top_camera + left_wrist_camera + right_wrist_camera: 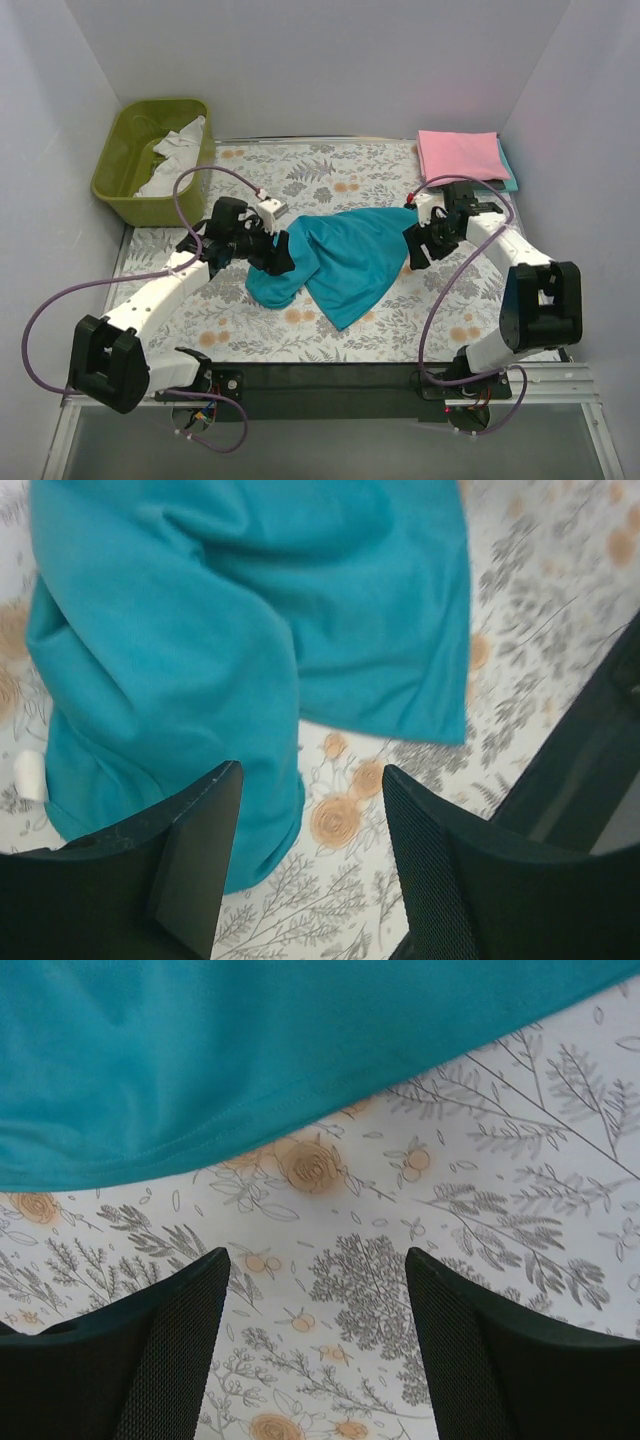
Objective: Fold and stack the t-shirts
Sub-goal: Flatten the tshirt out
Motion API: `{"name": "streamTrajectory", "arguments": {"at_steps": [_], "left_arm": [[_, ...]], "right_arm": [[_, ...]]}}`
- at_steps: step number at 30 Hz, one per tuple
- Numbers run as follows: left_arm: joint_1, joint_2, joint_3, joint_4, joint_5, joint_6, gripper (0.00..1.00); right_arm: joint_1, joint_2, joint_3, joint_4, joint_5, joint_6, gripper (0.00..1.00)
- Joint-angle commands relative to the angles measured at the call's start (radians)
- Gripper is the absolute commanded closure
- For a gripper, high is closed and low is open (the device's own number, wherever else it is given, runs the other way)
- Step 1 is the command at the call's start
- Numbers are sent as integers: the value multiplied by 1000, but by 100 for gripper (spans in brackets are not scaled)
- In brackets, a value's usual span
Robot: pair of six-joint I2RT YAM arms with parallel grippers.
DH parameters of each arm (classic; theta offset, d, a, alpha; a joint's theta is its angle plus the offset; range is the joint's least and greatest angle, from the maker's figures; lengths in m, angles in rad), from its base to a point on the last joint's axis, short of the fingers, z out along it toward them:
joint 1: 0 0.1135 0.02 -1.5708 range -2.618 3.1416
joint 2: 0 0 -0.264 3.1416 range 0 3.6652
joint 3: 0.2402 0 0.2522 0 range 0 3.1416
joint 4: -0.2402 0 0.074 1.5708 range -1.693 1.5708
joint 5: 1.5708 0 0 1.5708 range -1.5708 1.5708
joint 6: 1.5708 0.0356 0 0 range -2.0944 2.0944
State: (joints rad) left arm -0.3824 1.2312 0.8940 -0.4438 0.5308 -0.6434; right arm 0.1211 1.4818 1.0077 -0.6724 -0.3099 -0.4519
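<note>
A teal t-shirt point(345, 255) lies crumpled in the middle of the floral cloth. It fills the top of the left wrist view point(230, 620) and of the right wrist view point(250, 1050). A folded pink t-shirt point(460, 154) lies at the back right on top of a folded teal one point(510, 176). My left gripper point(283, 252) is open and empty at the teal shirt's left edge point(312, 780). My right gripper point(413, 246) is open and empty just off its right edge point(318, 1260), over bare cloth.
An olive-green tub point(152, 158) with a white cloth point(178, 148) in it stands at the back left. White walls close in the back and sides. The black table edge point(330, 385) runs along the front.
</note>
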Motion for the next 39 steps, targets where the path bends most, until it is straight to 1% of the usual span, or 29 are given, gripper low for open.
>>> {"name": "streamTrajectory", "arguments": {"at_steps": [1, 2, 3, 6, 8, 9, 10, 12, 13, 15, 16, 20, 21, 23, 24, 25, 26, 27, 28, 29, 31, 32, 33, 34, 35, 37, 38, 39], "left_arm": [[-10, 17, -56, -33, -178, 123, 44], [-10, 28, -58, -32, -193, 126, 43], [-10, 51, -69, -33, -195, 149, 40], [-12, 73, -110, -41, -195, 209, 39], [-15, 83, -138, -35, -213, 237, 39], [-16, 93, -148, -26, -242, 247, 41], [-16, 100, -176, -13, -261, 272, 42], [-16, 125, -194, 0, -317, 289, 48], [-16, 132, -205, 5, -331, 291, 50], [-13, 142, -213, 8, -357, 291, 53], [-12, 148, -213, 10, -379, 291, 57], [36, 168, -182, 11, -403, 292, 63], [69, 177, -169, 8, -402, 291, 63], [111, 191, -136, -22, -364, 286, 64], [153, 200, -89, -35, -336, 278, 63], [174, 202, -67, -51, -315, 278, 62], [192, 198, -43, -74, -290, 277, 61], [224, 188, -20, -90, -223, 283, 56], [234, 177, 21, -104, -195, 289, 54], [240, 166, 35, -128, -166, 297, 52], [241, 119, 52, -142, -108, 330, 47], [241, 105, 48, -151, -91, 341, 45], [241, 90, 42, -159, -59, 359, 44], [241, 71, 36, -168, -48, 396, 42], [240, 62, 14, -182, -45, 413, 42], [238, 48, -10, -188, -42, 441, 42], [238, 34, -36, -209, -34, 491, 42], [234, 27, -50, -213, -35, 505, 42]], "right_arm": [[87, 60, 89, 33, -55, 25, 34], [144, 70, 89, 43, -48, 31, 33], [167, 81, 86, 51, -49, 42, 32], [239, 142, 77, 91, -44, 48, 31], [270, 213, 84, 109, -17, 55, 34], [275, 239, 92, 123, -8, 61, 36], [276, 288, 98, 128, 6, 67, 42], [275, 336, 123, 137, 40, 71, 48], [272, 375, 129, 139, 86, 71, 52], [259, 405, 149, 148, 130, 58, 55], [250, 435, 164, 152, 167, 50, 58], [144, 515, 294, 146, 259, 15, 60], [128, 528, 333, 142, 271, -4, 60], [92, 548, 435, 113, 295, -24, 61], [88, 545, 459, 106, 305, -33, 61], [86, 534, 477, 102, 305, -59, 61], [86, 502, 506, 88, 299, -74, 59], [86, 477, 512, 58, 278, -86, 57], [86, 448, 511, 48, 256, -91, 56], [91, 377, 494, 33, 180, -106, 51], [106, 296, 445, -7, 137, -116, 45], [138, 223, 421, -19, 117, -134, 42], [153, 187, 349, -32, 108, -137, 42], [170, 152, 315, -39, 100, -136, 41], [205, 91, 275, -49, 77, -134, 42], [245, 23, 181, -62, 61, -116, 44], [291, 11, 154, -75, 54, -111, 46], [314, -1, 102, -78, 54, -93, 48]]}}
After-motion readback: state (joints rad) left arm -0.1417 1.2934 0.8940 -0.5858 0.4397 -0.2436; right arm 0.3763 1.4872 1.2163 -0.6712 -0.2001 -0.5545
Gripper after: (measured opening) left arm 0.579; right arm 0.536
